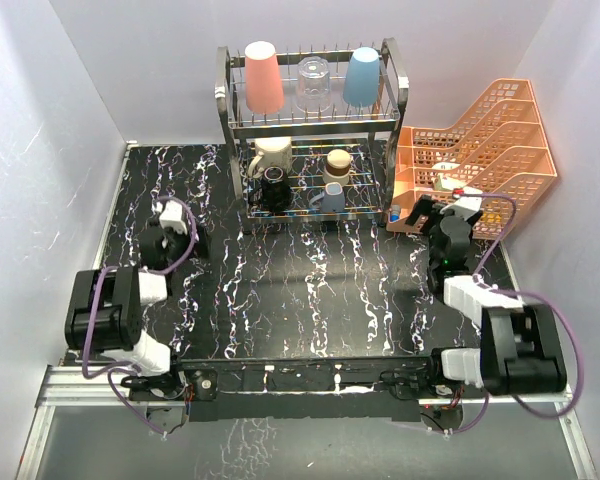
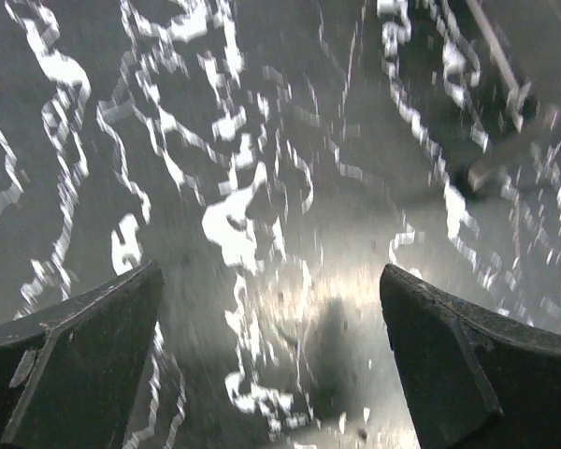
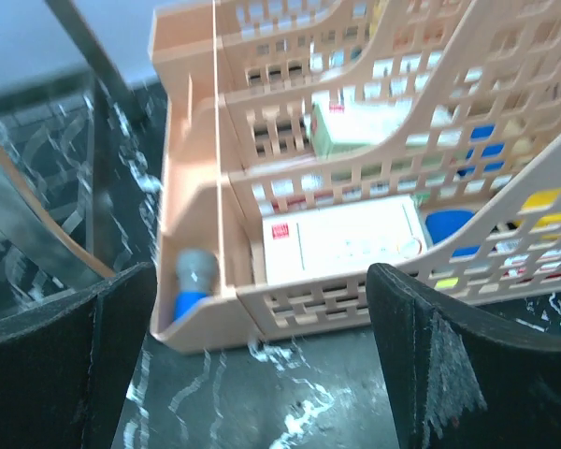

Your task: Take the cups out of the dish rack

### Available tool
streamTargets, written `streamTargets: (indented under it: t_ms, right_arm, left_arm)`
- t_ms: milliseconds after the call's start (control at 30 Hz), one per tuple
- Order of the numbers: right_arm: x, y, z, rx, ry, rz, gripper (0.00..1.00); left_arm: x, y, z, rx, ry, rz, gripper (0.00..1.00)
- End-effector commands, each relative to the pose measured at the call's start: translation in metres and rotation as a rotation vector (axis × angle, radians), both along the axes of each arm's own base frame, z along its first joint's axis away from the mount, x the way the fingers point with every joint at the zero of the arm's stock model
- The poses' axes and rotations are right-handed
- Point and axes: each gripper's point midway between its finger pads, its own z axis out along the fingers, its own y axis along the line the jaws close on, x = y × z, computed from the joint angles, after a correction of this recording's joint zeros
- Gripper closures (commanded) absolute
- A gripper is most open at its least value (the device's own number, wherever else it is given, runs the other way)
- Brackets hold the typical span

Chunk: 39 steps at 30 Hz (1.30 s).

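The chrome dish rack (image 1: 230, 125) stands at the back of the table. A salmon-pink tumbler (image 1: 263, 77), a clear glass (image 1: 313, 83) and a light-blue tumbler (image 1: 362, 76) sit upside down on its top tier. On the lower tier are a cream mug (image 1: 271, 154), a black cup (image 1: 276, 187), a brownish cup (image 1: 338, 162) and a small light-blue cup (image 1: 330, 197). My left gripper (image 1: 190, 237) (image 2: 271, 309) hangs open over bare table, left of the rack. Open too, my right gripper (image 1: 432, 212) (image 3: 262, 309) sits right of the rack, facing the orange trays. Neither holds anything.
Orange plastic lattice trays (image 1: 480, 150) (image 3: 299, 299) with small boxes and a blue item stand at the back right, close in front of the right gripper. A rack leg (image 3: 93, 56) shows at the upper left of the right wrist view. Grey walls enclose the black marbled table (image 1: 310, 290).
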Motion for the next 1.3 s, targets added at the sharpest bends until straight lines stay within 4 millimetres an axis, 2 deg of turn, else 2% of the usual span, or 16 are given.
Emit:
streamTargets:
  t_ms: [0, 67, 133, 300, 400, 533, 700, 800, 900, 1033, 1133, 1267]
  right_arm:
    - [-0.018, -0.012, 0.020, 0.162, 0.034, -0.140, 0.02]
    - [-0.032, -0.017, 0.024, 0.326, 0.015, -0.248, 0.02]
    - [-0.045, -0.012, 0.028, 0.423, 0.021, -0.264, 0.02]
    - [-0.055, 0.044, 0.055, 0.390, 0.030, 0.110, 0.02]
    - [-0.061, 0.059, 0.051, 0.366, 0.111, 0.134, 0.02]
    - [-0.070, 0.091, 0.054, 0.293, 0.145, 0.143, 0.02]
    - [-0.075, 0.155, 0.062, 0.229, 0.158, 0.205, 0.02]
    - [-0.065, 0.190, 0.071, 0.184, 0.149, 0.255, 0.02]
    - [-0.043, 0.212, 0.081, 0.151, 0.133, 0.289, 0.02]
    - [-0.017, 0.230, 0.082, 0.065, 0.145, 0.300, 0.02]
    - [0.000, 0.238, 0.073, 0.005, 0.162, 0.309, 0.02]
    - [0.025, 0.235, 0.064, 0.010, 0.186, 0.321, 0.02]
  left_arm:
    - [0.008, -0.001, 0.032, -0.004, 0.159, -0.028, 0.03]
    - [0.007, -0.002, 0.051, 0.006, 0.177, -0.050, 0.03]
    - [0.002, -0.001, 0.077, 0.015, 0.158, -0.060, 0.03]
    - [-0.021, -0.011, 0.107, -0.053, 0.234, -0.103, 0.03]
    - [-0.035, -0.018, 0.115, -0.078, 0.298, -0.141, 0.03]
    - [-0.049, -0.019, 0.118, -0.063, 0.343, -0.164, 0.03]
    - [-0.063, -0.014, 0.116, -0.008, 0.374, -0.169, 0.03]
    - [-0.070, -0.015, 0.119, 0.012, 0.385, -0.191, 0.03]
    - [-0.076, -0.017, 0.121, 0.023, 0.400, -0.217, 0.03]
    - [-0.079, -0.017, 0.125, 0.032, 0.410, -0.231, 0.03]
    - [-0.079, -0.019, 0.128, 0.031, 0.404, -0.248, 0.03]
    - [-0.080, -0.024, 0.132, 0.025, 0.399, -0.287, 0.03]
